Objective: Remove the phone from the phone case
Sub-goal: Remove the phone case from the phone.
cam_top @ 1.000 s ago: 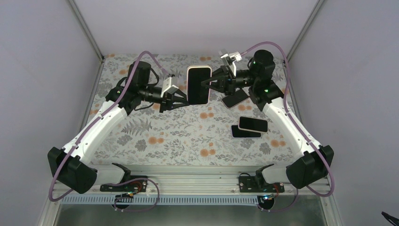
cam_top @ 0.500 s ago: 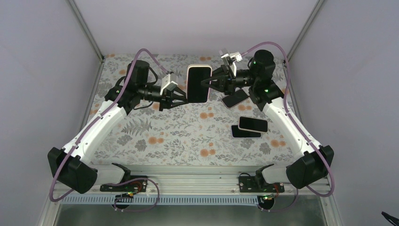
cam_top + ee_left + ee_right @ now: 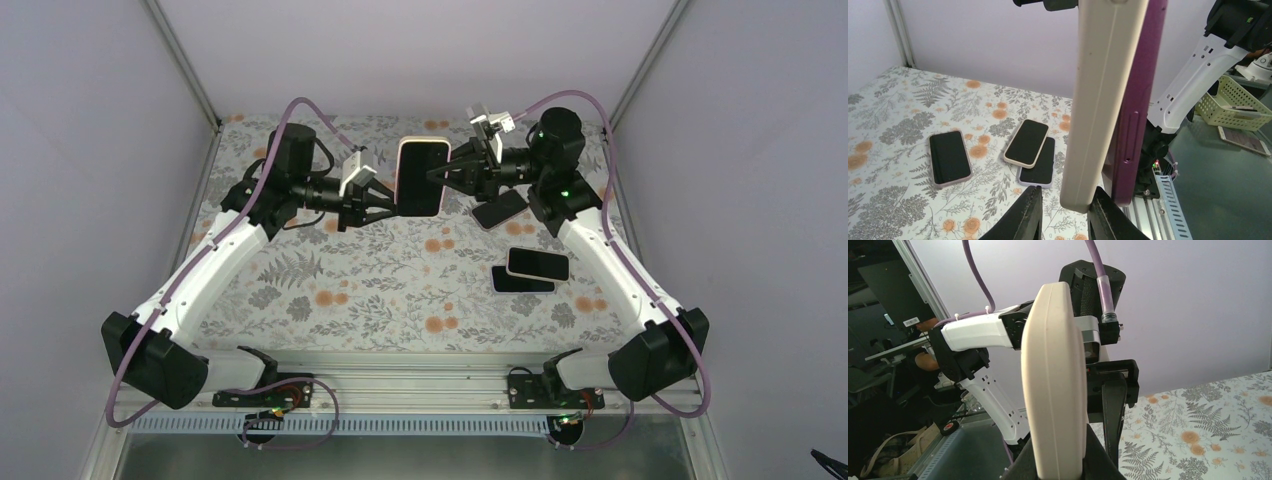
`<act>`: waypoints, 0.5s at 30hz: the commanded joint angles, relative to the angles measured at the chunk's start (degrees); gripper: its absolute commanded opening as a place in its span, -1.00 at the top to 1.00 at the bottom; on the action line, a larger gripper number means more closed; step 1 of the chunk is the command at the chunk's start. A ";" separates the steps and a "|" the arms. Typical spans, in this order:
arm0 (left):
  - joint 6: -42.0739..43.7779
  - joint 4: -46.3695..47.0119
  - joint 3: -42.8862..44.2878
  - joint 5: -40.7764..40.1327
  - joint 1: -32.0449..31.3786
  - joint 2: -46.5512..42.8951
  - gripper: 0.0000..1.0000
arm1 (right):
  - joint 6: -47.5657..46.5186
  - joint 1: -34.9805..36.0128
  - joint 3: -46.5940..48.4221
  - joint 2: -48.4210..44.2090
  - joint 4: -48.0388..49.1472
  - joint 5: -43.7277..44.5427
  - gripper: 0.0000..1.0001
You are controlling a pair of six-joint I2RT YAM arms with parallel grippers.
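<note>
The phone [image 3: 421,180] stands upright in the air above the back of the table, dark screen toward the top camera, in a cream phone case [image 3: 401,172]. In the left wrist view the purple phone [image 3: 1139,100] has come away from the cream case [image 3: 1103,100] along this edge. My right gripper [image 3: 441,175] is shut on the case's right edge [image 3: 1053,390], which sits between its fingers [image 3: 1058,440]. My left gripper [image 3: 389,205] is slightly open round the case's lower left corner [image 3: 1065,191]. Its right finger [image 3: 1105,210] touches the case; the left finger [image 3: 1030,210] stands apart.
On the flowered table lie other phones: a dark one [image 3: 500,208] under the right arm, and a cream-cased one [image 3: 538,263] stacked on a lilac-cased one [image 3: 518,283]. A yellow basket [image 3: 1233,100] stands off the table. The arms' rail [image 3: 420,385] runs along the near edge.
My left arm has drawn back a little to the left and its jaws have eased slightly. The phone has stayed about where it was. The right gripper keeps its grip.
</note>
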 commanded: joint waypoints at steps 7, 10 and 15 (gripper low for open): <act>0.35 7.20 3.72 -5.07 2.73 0.61 0.47 | 5.13 4.51 -1.07 -2.39 -3.70 -16.70 0.92; 3.40 4.94 3.40 -1.84 2.74 0.58 0.36 | 5.21 3.33 -0.19 -2.34 -3.80 -15.04 0.92; 8.44 0.62 2.76 3.42 2.74 -0.20 0.08 | 5.73 0.97 1.45 -1.69 -3.91 -13.86 0.92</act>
